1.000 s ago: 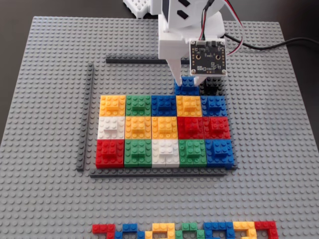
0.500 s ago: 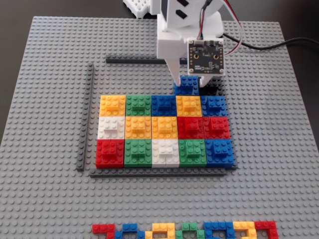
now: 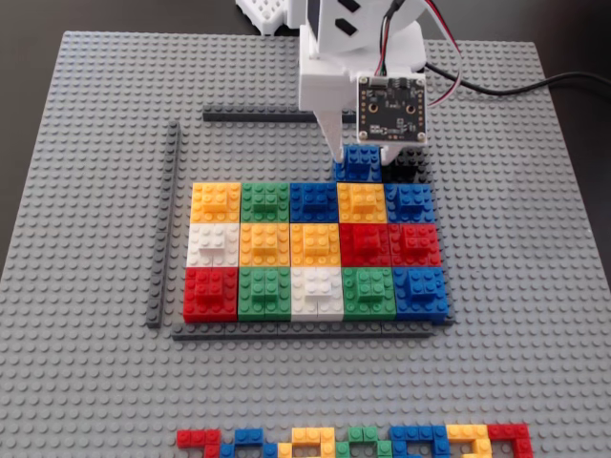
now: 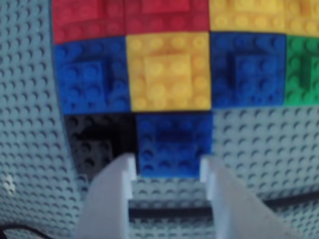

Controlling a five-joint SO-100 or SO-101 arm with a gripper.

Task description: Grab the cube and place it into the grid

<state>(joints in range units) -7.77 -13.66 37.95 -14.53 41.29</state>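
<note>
Fixed view: the white plastic arm and a small black circuit board hang over the far half of the grey studded baseplate (image 3: 86, 191), the gripper (image 3: 361, 151) tips showing either side of the cube (image 3: 361, 164). Nearly the whole top of that blue studded cube shows, sitting on the plate just behind the grid (image 3: 315, 250), against the yellow block in its far row. The grid is 3 rows of 5 glossy brick cubes, with a dark grey strip (image 3: 305, 331) along its near side, another strip (image 3: 164, 224) standing apart toward the plate's left edge, and a third (image 3: 253, 116) further back. A row of flat coloured pieces (image 3: 353, 443) is cut off by the picture's bottom edge.

Wrist view: blurred. 2 pale, blunt fingers (image 4: 112, 199) stand either side of the cube (image 4: 172, 144), open about its width, tips at its near corners; whether they press it I cannot tell. A black brick (image 4: 97, 142) touches its left side.
</note>
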